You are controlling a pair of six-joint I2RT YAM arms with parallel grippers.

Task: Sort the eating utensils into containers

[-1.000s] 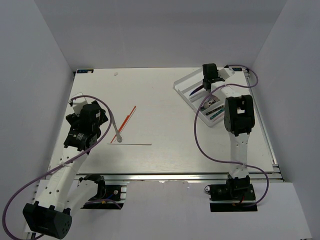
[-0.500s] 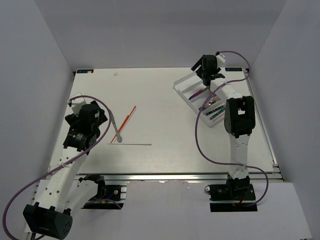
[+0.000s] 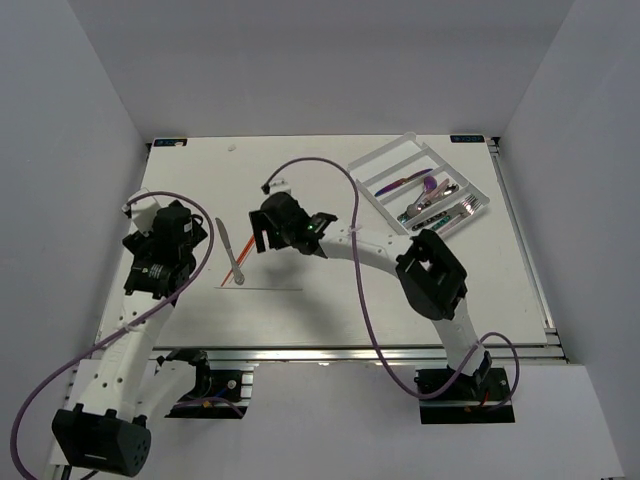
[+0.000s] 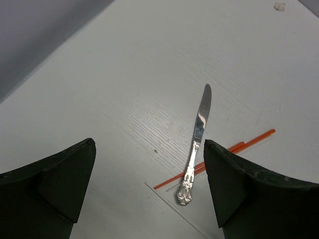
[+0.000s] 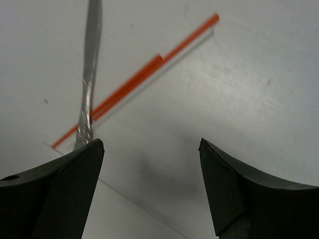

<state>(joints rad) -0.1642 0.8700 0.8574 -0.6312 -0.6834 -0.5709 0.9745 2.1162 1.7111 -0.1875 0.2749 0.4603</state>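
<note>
1. Nearest me, the left gripper [image 4: 149, 144] hangs over the left side of the white table [image 3: 330, 310]. Its two black fingers are spread wide with nothing between them.
2. Just beyond it, a plain silver metal table knife [image 4: 196, 144] with an ornate handle lies flat on the tabletop, outside the tray. Its handle points toward the near edge and its blade points away.
3. The knife's handle crosses the near end of two thin orange-red sticks [image 5: 134, 82], which run diagonally away to the right. A thin pale strip lies alongside them.
4. The right arm reaches across to the left of centre. The right gripper [image 5: 152, 142] hovers above the sticks, just right of the knife, its fingers parted and empty.
5. Farthest off, a white rectangular plastic cutlery tray [image 3: 400, 148] sits askew at the far right corner, well apart from both grippers. An iridescent purple-handled utensil [image 3: 405, 183] lies in one long compartment. Silver and coloured pieces [image 3: 445, 207] lie in the compartments nearer me, and I cannot tell forks from spoons.
</note>
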